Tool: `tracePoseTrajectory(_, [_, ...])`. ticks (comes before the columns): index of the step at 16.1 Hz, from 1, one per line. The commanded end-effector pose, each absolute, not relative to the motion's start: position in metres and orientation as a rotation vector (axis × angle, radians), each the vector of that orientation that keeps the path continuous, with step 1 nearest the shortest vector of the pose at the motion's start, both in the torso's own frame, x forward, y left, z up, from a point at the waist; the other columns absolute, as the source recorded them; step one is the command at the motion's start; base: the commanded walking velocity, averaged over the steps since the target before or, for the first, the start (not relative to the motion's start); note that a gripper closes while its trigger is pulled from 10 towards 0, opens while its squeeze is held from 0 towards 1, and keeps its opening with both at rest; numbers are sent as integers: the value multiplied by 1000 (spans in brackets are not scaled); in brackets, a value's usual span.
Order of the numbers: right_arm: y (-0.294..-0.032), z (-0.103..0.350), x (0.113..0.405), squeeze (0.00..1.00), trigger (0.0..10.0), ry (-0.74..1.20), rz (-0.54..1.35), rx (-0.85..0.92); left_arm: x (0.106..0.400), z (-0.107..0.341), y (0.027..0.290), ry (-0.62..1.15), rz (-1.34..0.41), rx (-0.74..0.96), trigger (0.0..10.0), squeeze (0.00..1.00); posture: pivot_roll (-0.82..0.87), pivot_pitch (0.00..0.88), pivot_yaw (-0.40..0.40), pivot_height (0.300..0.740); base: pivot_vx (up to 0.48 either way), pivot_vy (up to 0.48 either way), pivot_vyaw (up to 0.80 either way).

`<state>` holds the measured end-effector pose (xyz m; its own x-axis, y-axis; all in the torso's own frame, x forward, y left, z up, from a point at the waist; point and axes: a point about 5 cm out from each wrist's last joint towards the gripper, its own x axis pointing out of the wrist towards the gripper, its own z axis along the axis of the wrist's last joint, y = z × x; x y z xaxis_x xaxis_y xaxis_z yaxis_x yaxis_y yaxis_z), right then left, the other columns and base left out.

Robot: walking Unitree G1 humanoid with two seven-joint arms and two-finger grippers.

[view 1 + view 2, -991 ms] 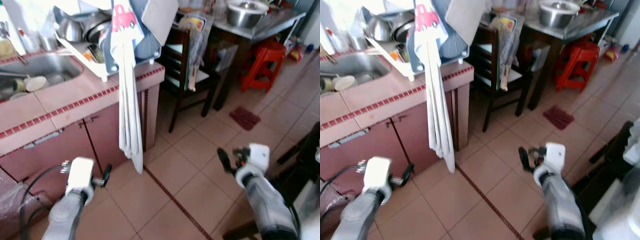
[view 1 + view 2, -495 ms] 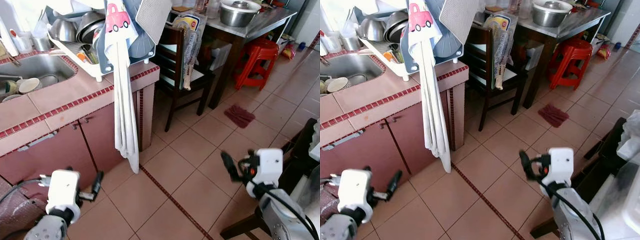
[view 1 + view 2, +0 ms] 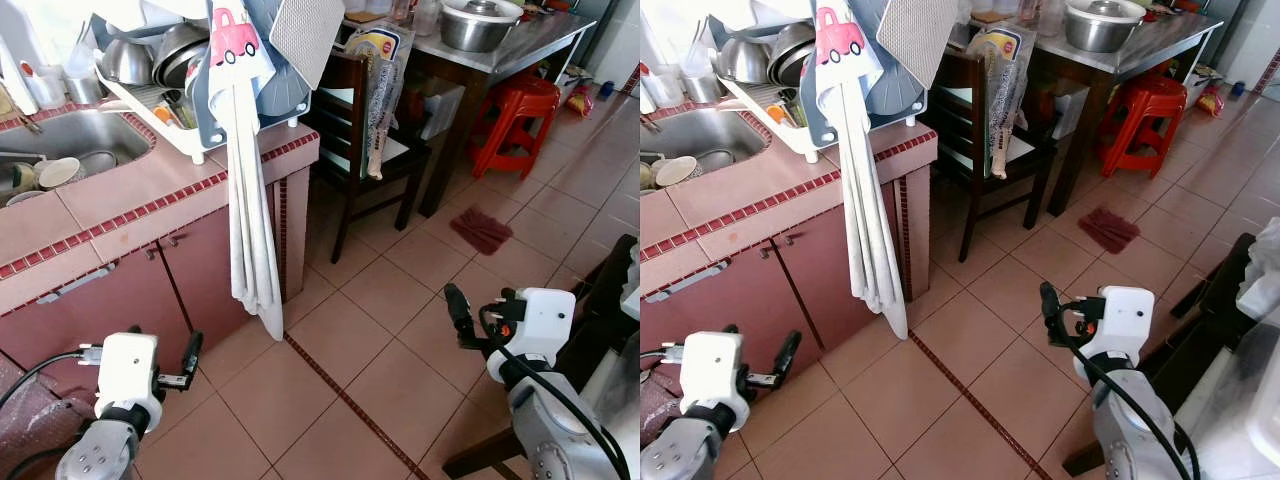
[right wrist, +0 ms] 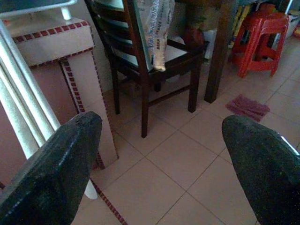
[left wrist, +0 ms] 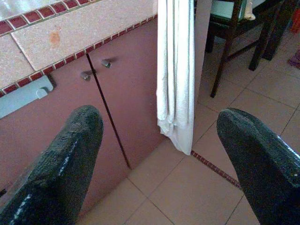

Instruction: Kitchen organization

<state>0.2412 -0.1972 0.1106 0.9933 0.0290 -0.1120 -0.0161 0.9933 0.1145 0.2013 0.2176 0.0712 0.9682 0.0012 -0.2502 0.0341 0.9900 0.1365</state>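
A lived-in home kitchen — plain from the tiled pink desk (image 3: 150,190) with its sunken steel sink (image 3: 70,135) holding cups. Beside the sink, a dish rack (image 3: 185,85) crowded with metal bowls and plates, a long white towel (image 3: 250,220) hanging off its corner. Under the desk, pink cupboard doors (image 5: 117,103). Further back, a dark wooden chair (image 3: 365,140), a steel-topped table with a big metal bowl (image 3: 482,25), a red plastic stool (image 3: 520,115) — all on terracotta floor tiles (image 3: 350,370).
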Motion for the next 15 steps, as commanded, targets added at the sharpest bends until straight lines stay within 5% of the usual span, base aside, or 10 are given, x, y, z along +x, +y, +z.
tracePoseTrajectory(1, [-198,112,242,0,10000,112,12,111,204,71,217,244,-23,163,10000,0,-32,8,-34,740,0,0,800])
tracePoseTrajectory(9, [-186,113,269,0,10000,84,22,131,252,103,197,129,14,159,10000,0,-21,0,-13,740,0,0,800])
tracePoseTrajectory(15, [-186,115,275,0,10000,79,27,133,257,103,193,135,29,119,10000,0,-28,0,-33,740,0,0,533])
